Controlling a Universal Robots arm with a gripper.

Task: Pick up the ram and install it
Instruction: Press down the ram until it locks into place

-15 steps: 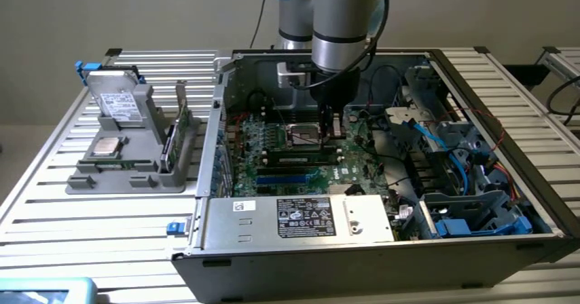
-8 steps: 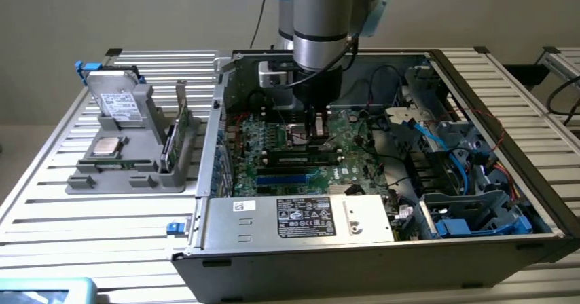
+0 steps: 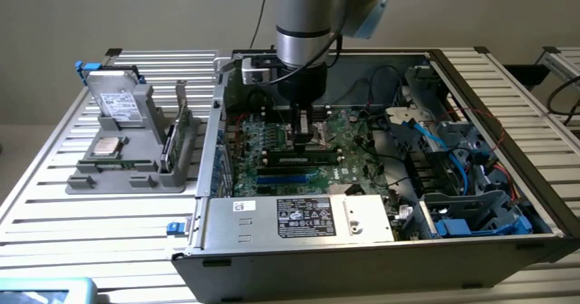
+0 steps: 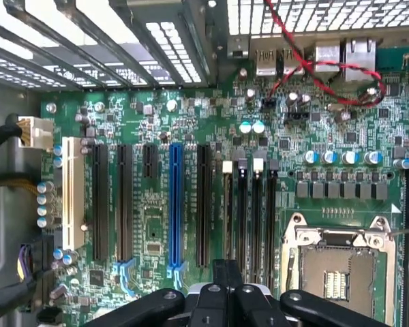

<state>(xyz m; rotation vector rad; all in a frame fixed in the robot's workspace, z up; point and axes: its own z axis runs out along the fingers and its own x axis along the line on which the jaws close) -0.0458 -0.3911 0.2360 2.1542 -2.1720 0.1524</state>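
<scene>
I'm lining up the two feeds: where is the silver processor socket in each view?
Exterior view: processor socket inside the case, just to the exterior view's right of the claw, partly hidden.
Wrist view: processor socket beside the black memory slots.
Shared landmark: the green motherboard.

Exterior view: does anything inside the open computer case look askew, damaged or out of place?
Nothing stands out. The gripper is down over the motherboard. A ram lies straight along its slot.
</scene>
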